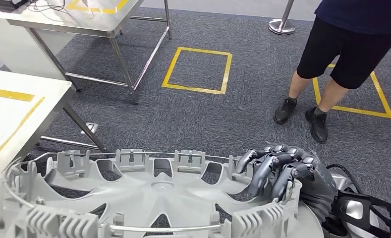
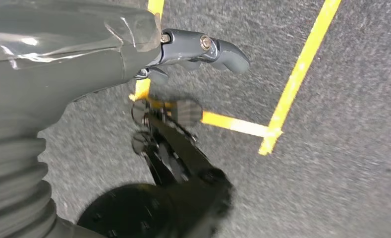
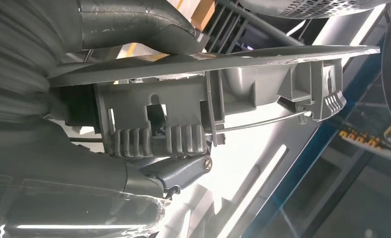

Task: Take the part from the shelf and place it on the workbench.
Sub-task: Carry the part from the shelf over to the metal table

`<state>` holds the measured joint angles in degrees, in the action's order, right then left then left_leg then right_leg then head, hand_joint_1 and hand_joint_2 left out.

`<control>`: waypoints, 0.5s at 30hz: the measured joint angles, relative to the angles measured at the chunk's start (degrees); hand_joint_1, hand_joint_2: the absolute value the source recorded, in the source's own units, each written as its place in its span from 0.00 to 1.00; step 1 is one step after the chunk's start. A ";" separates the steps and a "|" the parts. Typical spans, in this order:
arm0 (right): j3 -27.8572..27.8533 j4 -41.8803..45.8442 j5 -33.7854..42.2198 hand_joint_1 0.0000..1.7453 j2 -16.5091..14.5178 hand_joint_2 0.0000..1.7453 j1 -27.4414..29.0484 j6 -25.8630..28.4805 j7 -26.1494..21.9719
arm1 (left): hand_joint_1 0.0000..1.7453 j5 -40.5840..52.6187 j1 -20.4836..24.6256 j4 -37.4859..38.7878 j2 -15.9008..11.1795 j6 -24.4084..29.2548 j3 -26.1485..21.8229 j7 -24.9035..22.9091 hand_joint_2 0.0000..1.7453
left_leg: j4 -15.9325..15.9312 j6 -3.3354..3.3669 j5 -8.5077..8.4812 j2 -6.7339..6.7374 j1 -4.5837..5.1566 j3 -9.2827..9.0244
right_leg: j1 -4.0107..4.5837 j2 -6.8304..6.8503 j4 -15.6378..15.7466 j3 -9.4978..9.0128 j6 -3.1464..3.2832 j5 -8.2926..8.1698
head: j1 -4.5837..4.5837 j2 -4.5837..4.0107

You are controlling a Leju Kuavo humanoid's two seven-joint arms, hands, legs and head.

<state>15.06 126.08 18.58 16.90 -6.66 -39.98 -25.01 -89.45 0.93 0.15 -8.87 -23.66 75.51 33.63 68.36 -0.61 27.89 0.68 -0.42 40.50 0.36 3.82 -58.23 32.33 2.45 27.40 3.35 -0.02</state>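
Note:
The part is a large grey plastic wheel cover (image 1: 153,196) with clips and a wire ring around its rim, lying inner side up across the bottom of the head view. My right hand (image 1: 282,171) grips its right rim, dark fingers curled over the edge. In the right wrist view the cover's rim (image 3: 203,94) sits clamped between the fingers and the thick thumb (image 3: 176,171). A white workbench (image 1: 15,106) with yellow tape lines stands at the left, just beyond the cover. My left hand (image 2: 198,49) hangs over the carpet and holds nothing.
A person (image 1: 352,44) in dark shorts stands at the far right on the grey carpet. A steel table (image 1: 74,20) stands at the back left. Yellow taped squares (image 1: 198,69) mark the floor, and a stanchion base (image 1: 281,26) sits at the back.

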 joint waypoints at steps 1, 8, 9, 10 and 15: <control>-0.01 0.02 0.05 1.00 -0.05 1.00 -0.07 0.00 0.10 | 0.00 -0.06 0.04 0.00 -0.10 -0.74 -0.01 0.19 1.00 | -3.99 0.39 -1.51 1.34 0.29 -2.19 | 0.18 0.59 0.00 -0.22 -0.05 0.18 | -0.02 0.00; -0.13 0.41 0.58 1.00 -0.20 1.00 -0.51 0.00 0.46 | 0.00 -0.38 0.11 0.01 -0.59 -2.14 -0.03 0.80 1.00 | -11.44 2.67 -3.96 0.63 0.62 -6.09 | 0.39 1.35 -1.81 -0.13 -1.22 2.12 | -0.17 -0.01; -0.19 0.48 0.58 1.00 -0.17 1.00 -0.45 -0.01 0.34 | 0.00 -0.39 0.25 0.00 -0.60 -2.11 -0.03 0.86 1.00 | -11.88 2.85 -4.19 -0.15 0.34 -6.45 | 0.21 -0.43 -4.59 1.15 -1.15 3.39 | -0.30 -0.01; -0.23 0.50 0.54 1.00 -0.15 1.00 -0.36 -0.01 0.19 | 0.00 -0.40 0.45 0.00 -0.57 -2.07 -0.04 0.91 1.00 | -12.01 2.95 -4.22 -0.96 0.31 -6.51 | -0.05 -2.16 -8.39 2.99 -1.04 4.97 | -0.44 -0.02; -0.29 0.49 -0.07 1.00 -0.01 1.00 0.12 -0.15 -0.27 | 0.00 -0.40 0.73 0.00 -0.38 -1.24 -0.04 0.87 1.00 | -11.75 2.45 -4.03 -5.52 0.00 -6.65 | -1.47 -4.17 -10.81 5.08 -3.19 4.37 | -0.64 -0.02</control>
<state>14.77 126.57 18.51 16.89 -6.55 -40.12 -25.29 -89.85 1.66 0.15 -9.25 -24.90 75.47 34.50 56.61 1.84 23.86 -4.84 -0.43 33.85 -1.11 -0.35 -69.04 37.40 -0.74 31.77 2.71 -0.04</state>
